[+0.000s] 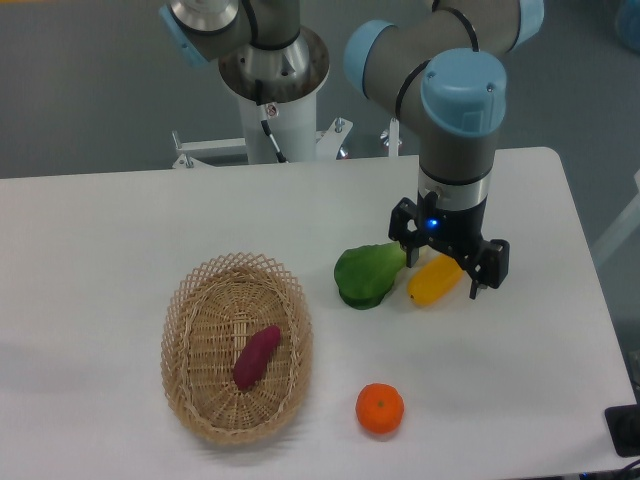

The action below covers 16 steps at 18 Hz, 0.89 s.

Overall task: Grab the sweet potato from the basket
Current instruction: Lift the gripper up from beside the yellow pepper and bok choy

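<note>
The sweet potato point(257, 357), a small reddish-purple tuber, lies slanted inside the oval wicker basket point(190, 400) at the front left of the table. My gripper point(447, 272) is well to the right of the basket, pointing down over the yellow oblong vegetable point(432, 283). Its two black fingers stand apart high above that vegetable. The gripper is open and holds nothing, and it is far from the sweet potato.
A green pepper-like vegetable point(367, 275) lies just left of the yellow one. A round orange point(380, 408) sits near the front edge, right of the basket. The robot's base column point(272, 100) stands at the back of the table.
</note>
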### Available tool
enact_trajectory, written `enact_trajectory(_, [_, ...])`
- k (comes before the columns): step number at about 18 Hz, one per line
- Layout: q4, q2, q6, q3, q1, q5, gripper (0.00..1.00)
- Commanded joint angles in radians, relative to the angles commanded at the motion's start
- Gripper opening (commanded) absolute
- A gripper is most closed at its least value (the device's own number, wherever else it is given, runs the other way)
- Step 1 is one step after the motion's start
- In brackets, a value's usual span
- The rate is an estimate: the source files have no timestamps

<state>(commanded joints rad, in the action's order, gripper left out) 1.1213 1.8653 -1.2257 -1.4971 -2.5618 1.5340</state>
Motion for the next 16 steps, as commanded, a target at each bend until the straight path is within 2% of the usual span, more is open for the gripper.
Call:
enact_trajectory(5, [0.000,-0.011,0.011,-0.018,0.011,0.000,1.00])
enact_trajectory(9, [-0.005,-0.070,0.027,-0.110,0.015,-0.006,1.00])
enact_trajectory(13, [-0.005,-0.106,0.142,-0.161,0.046,-0.081,1.00])
enact_trajectory(16, [-0.018,-0.101,0.305,-0.175,0.113,-0.084,1.00])
